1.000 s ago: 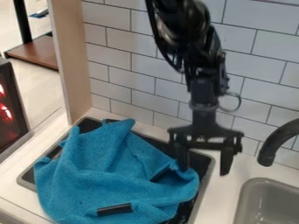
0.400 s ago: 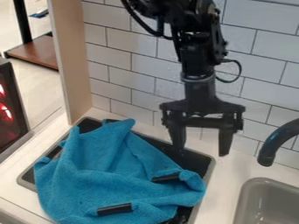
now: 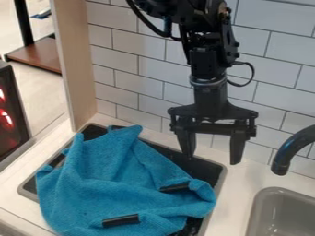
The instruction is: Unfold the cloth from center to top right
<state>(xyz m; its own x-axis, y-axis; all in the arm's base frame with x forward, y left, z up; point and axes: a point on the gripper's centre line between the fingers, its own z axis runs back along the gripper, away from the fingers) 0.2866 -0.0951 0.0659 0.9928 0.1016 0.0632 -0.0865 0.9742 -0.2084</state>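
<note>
The black gripper (image 3: pixel 212 160) hangs down from the arm in front of the tiled wall (image 3: pixel 144 83), a bit to the right of the middle of the view. Its two fingers are spread wide apart, and the tips point downward. One tip is seen over the upper right part of the stove top (image 3: pixel 209 171), and the other is seen over the white counter (image 3: pixel 237 203), just beside the rim of this stove top.

The blue cloth (image 3: pixel 104 179) lies on the dark stove top, in the lower left part of the view, and it covers the most of it. It is crumpled – one fold rises to a peak near the back rim, and long creases run down from there to the front. The left part of the cloth goes over the left rim. At the right side the cloth is bunched into a rounded lump, which reaches to the right rim. Two short black bars are seen among its folds: one bar (image 3: pixel 175 186) near this lump, and a second bar (image 3: pixel 121 221) lower, close to the front.

At the right there is a black faucet (image 3: pixel 289 150), curved downward, and below it a grey sink (image 3: pixel 280 214). At the left, a light wooden panel (image 3: pixel 77 64) stands upright beside the tiles – and farther left there is a dark object with red lights (image 3: pixel 9 110).
</note>
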